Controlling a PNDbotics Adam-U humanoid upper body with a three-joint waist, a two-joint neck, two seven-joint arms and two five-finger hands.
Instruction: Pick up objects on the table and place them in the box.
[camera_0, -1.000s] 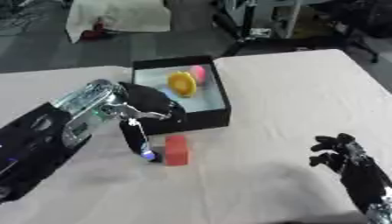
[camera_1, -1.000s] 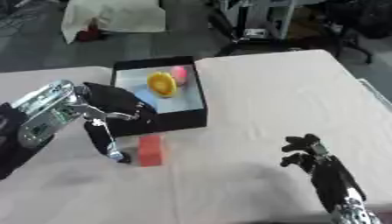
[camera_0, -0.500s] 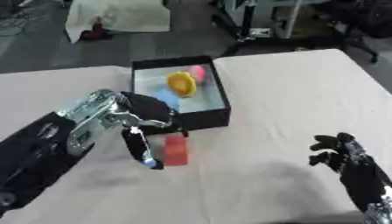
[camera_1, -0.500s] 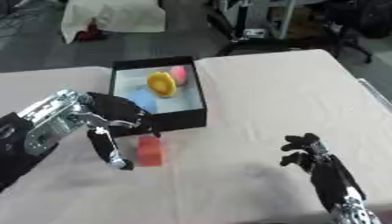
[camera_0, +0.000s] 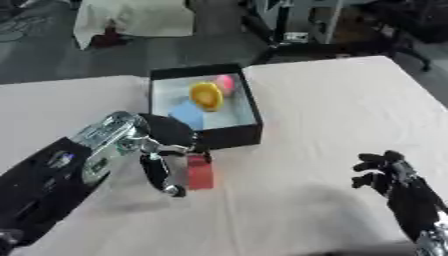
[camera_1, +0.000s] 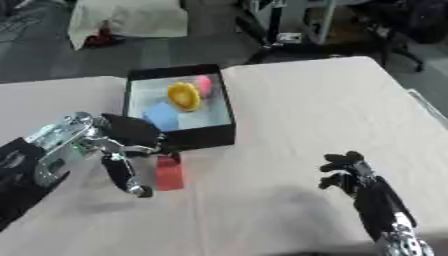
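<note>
On the surface (camera_0: 332, 115) the box (camera_0: 249, 111) holds 3 objects (camera_0: 206, 96), a block (camera_0: 199, 171) lies before it beside the left robot hand (camera_0: 162, 150), and the right robot hand (camera_0: 385, 172) hovers near the right corner.

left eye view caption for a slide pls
Left robot hand reaches down beside a red block near the black box; right robot hand idle.

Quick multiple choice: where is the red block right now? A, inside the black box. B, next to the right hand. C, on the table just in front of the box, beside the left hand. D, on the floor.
C: the red block lies on the table just in front of the black box, beside the left hand, whose fingers reach down next to it.
</note>
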